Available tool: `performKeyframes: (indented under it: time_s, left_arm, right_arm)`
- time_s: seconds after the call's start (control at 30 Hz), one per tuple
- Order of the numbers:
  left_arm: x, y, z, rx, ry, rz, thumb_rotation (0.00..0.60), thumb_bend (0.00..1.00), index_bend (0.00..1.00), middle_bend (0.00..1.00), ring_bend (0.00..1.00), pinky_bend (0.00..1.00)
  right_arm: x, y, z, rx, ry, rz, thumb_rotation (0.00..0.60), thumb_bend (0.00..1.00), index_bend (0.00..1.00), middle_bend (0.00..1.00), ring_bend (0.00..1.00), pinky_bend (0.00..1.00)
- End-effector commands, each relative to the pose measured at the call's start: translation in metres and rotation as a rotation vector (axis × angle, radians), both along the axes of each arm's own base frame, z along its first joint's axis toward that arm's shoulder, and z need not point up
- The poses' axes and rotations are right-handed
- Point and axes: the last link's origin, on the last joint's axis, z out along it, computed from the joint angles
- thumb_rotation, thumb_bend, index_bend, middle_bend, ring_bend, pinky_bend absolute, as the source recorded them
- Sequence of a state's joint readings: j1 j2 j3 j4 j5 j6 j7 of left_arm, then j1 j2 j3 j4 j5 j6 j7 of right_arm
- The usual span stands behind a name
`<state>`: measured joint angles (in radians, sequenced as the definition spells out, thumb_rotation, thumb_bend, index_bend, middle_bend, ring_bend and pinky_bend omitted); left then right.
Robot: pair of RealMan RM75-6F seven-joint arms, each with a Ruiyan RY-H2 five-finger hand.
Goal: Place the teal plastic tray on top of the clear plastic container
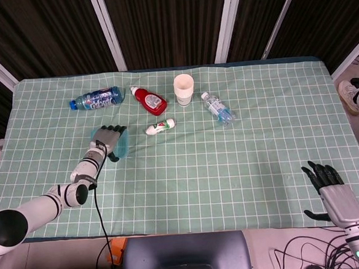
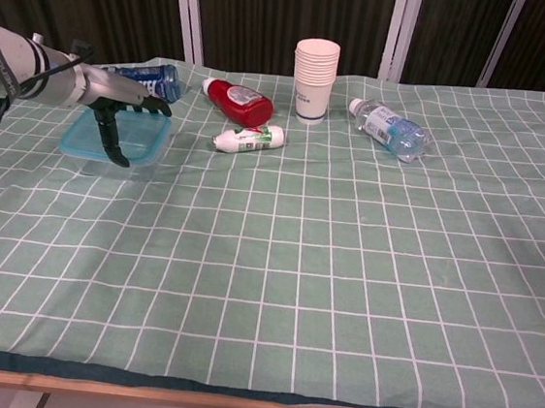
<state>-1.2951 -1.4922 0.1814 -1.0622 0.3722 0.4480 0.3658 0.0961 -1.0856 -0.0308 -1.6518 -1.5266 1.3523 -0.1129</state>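
**Left hand holds teal tray above the clear container**

The left hand (image 2: 107, 109) grips the teal plastic tray (image 2: 138, 137), fingers across its top and the thumb curling down over its near side. The tray sits just above the clear plastic container (image 2: 120, 167), left of the stack of paper cups (image 2: 314, 80); whether they touch cannot be told. The right hand (image 1: 330, 193) rests with fingers spread, holding nothing, at the desk's (image 1: 231, 168) near edge, well apart from the cups.
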Motion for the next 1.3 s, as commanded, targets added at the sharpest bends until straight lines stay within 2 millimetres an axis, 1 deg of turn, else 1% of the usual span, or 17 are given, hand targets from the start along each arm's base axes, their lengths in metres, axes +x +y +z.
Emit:
performKeyframes:
  time_s: [0.03, 0.37, 0.5, 0.83, 1.3]
  left_arm:
    - [-0.0004, 0.0007, 0.0002, 0.004, -0.005, 0.000, 0.600, 0.28, 0.00, 0.10, 0.10, 0.14]
    - [-0.0018, 0.0011, 0.0004, 0.002, -0.030, 0.003, 0.600, 0.27, 0.00, 0.02, 0.03, 0.12]
    - [-0.0022, 0.0009, 0.0006, -0.002, -0.040, 0.009, 0.600, 0.25, 0.00, 0.00, 0.00, 0.09]
    - [-0.0028, 0.0022, 0.0003, 0.005, -0.053, 0.010, 0.600, 0.23, 0.00, 0.00, 0.00, 0.05]
    - [-0.0030, 0.0020, 0.0029, 0.022, -0.060, -0.013, 0.600, 0.23, 0.00, 0.00, 0.00, 0.04]
  right_arm:
    - [-0.0001, -0.0001, 0.0002, 0.000, 0.000, -0.001, 0.600, 0.07, 0.00, 0.00, 0.00, 0.00]
    - [-0.0003, -0.0004, -0.0001, 0.000, 0.000, -0.002, 0.600, 0.06, 0.00, 0.00, 0.00, 0.00]
    - [-0.0002, -0.0005, 0.0000, -0.001, 0.000, -0.002, 0.600, 0.06, 0.00, 0.00, 0.00, 0.00]
    - [-0.0003, -0.0005, 0.0003, -0.001, 0.000, -0.002, 0.600, 0.06, 0.00, 0.00, 0.00, 0.00]
    - [0.0000, -0.0003, 0.0005, -0.002, -0.001, -0.001, 0.600, 0.07, 0.00, 0.00, 0.00, 0.00]
